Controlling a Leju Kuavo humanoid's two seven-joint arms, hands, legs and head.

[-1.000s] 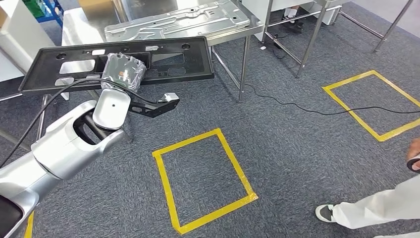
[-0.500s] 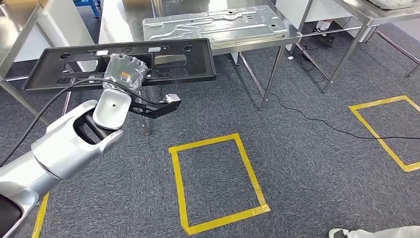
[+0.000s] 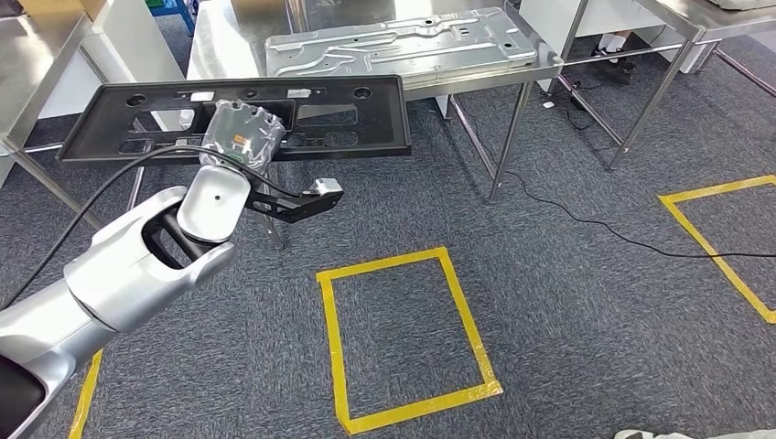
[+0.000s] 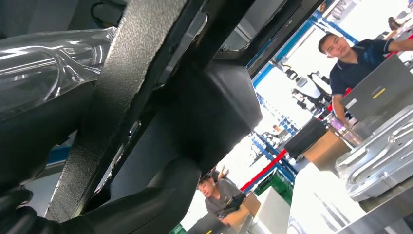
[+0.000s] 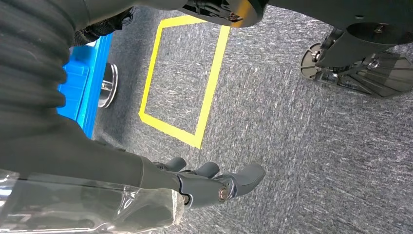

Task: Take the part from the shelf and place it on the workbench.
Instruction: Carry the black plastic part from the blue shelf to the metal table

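The part is a long black plastic panel (image 3: 366,114) with several cut-outs, carried level in front of me. My left hand (image 3: 240,137), under a clear plastic cover, grips it at its near edge around the middle. Close up in the left wrist view, the panel (image 4: 146,97) crosses the picture with dark fingers (image 4: 19,217) beneath it. Just beyond the panel stands the steel workbench (image 3: 215,46), with a large silver stamped sheet (image 3: 403,41) lying on it. My right hand (image 5: 209,183) hangs over the grey carpet with its fingers stretched out, holding nothing.
Yellow tape rectangles mark the carpet ahead (image 3: 331,338) and at the right (image 3: 723,265). A black cable (image 3: 586,219) runs past the bench legs. Another steel table (image 3: 27,64) stands at the left. Two people (image 4: 360,63) are seen in the left wrist view.
The whole picture has shifted: the camera moved, bringing the workbench nearer to centre. The person's leg at the lower right has almost left the frame. My left hand still holds the panel.
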